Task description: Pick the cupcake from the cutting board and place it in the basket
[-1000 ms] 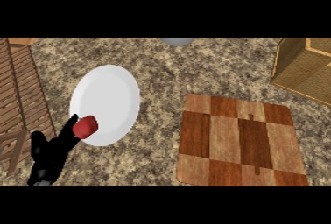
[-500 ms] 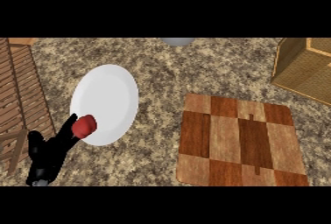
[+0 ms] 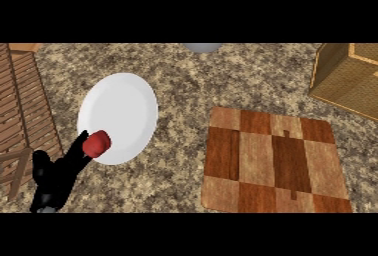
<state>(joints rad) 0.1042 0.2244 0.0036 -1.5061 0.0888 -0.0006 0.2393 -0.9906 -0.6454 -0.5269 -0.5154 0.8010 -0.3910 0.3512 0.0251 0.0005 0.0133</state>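
Observation:
The cupcake [image 3: 97, 143], a small red lump, is at the lower left rim of a white plate [image 3: 122, 107]. My left hand [image 3: 57, 172] comes in from the lower left, its fingers curled against the cupcake and holding it. The checkered wooden cutting board [image 3: 273, 162] lies at the right with nothing on it. The woven basket [image 3: 347, 75] stands at the upper right corner, far from the hand. My right hand does not show.
A slatted wooden rack [image 3: 26, 110] runs along the left edge, close beside my left hand. A grey round object [image 3: 201, 47] peeks in at the top edge. Speckled stone counter [image 3: 184, 185] lies between the plate and the board.

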